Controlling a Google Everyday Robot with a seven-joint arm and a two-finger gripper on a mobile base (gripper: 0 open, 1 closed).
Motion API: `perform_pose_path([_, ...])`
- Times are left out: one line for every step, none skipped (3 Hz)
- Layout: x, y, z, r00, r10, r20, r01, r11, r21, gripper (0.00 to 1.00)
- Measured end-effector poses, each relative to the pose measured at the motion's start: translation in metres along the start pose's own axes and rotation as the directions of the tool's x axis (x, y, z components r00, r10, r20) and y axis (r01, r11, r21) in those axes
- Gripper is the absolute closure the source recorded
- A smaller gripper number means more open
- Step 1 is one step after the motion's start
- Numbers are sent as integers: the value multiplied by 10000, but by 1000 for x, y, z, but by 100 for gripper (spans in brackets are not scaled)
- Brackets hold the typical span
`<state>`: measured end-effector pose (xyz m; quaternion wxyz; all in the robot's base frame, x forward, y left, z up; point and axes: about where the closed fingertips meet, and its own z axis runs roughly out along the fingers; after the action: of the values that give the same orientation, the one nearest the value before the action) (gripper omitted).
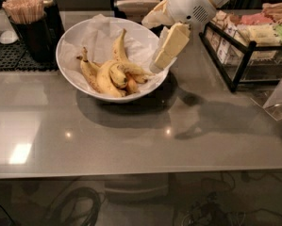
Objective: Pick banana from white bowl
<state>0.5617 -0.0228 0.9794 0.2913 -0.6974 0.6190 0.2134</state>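
The white bowl (pixel 64 41), lined with crinkled white paper, stands on the grey counter at the back left. Several bananas lie in it. The strongly curved yellow banana (pixel 104 82) rests at the front of the pile. A longer, straighter banana (pixel 119 48) leans up behind it, and a browner one (pixel 87 69) lies to its left. My gripper (pixel 152 44) hangs over the bowl's right rim, to the right of the bananas and above them. Its cream fingers (pixel 170 46) are spread open and empty, touching no banana.
A black cup of wooden stir sticks (pixel 26 18) stands left of the bowl on a black mat (pixel 6 55). A black wire basket of packets (pixel 253 41) sits at the right. A clear container (pixel 279 100) is at the right edge.
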Motion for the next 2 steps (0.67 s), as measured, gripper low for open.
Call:
perform_pose_path([0, -3, 6, 10000, 9, -19, -9, 10000, 7, 9])
perform_pose_path([2, -17, 24, 9999, -34, 123, 36, 9999, -146, 10])
